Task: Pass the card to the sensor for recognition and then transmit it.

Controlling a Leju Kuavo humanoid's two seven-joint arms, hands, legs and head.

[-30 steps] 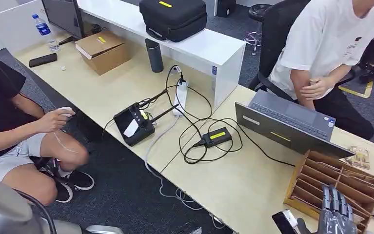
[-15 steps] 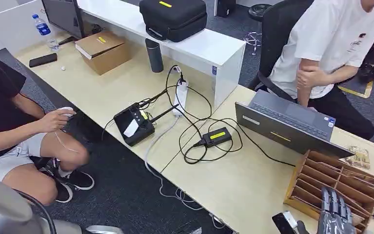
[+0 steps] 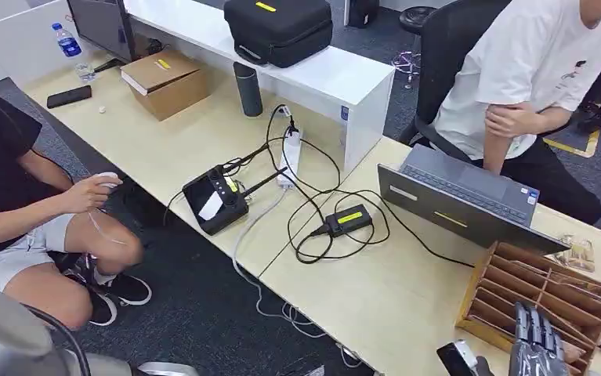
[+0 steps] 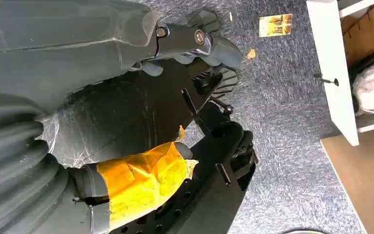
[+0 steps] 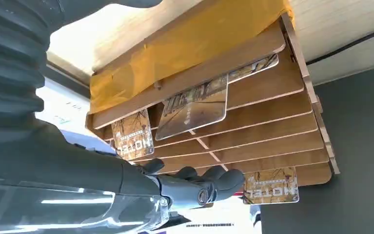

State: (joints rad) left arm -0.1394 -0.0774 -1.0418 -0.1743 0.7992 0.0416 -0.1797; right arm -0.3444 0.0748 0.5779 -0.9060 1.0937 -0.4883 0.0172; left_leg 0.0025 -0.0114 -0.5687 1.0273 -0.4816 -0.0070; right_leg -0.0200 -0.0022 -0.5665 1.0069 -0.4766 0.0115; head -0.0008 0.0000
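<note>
Cards (image 5: 194, 106) sit in the slots of the wooden rack (image 3: 534, 294) at the table's (image 3: 391, 305) right end, right of the laptop (image 3: 461, 196). Right hand (image 3: 535, 345) hovers over the rack's near edge, fingers extended, holding nothing. Left hand (image 4: 194, 41): cannot tell its state.

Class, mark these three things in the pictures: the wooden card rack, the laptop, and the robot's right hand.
wooden card rack (image 3: 516, 276): head view, on a bare slat near its left end.
laptop (image 3: 469, 182): head view, on the keyboard deck.
right hand (image 3: 538, 345): head view, on the middle of the hand, over the rack's front edge.
</note>
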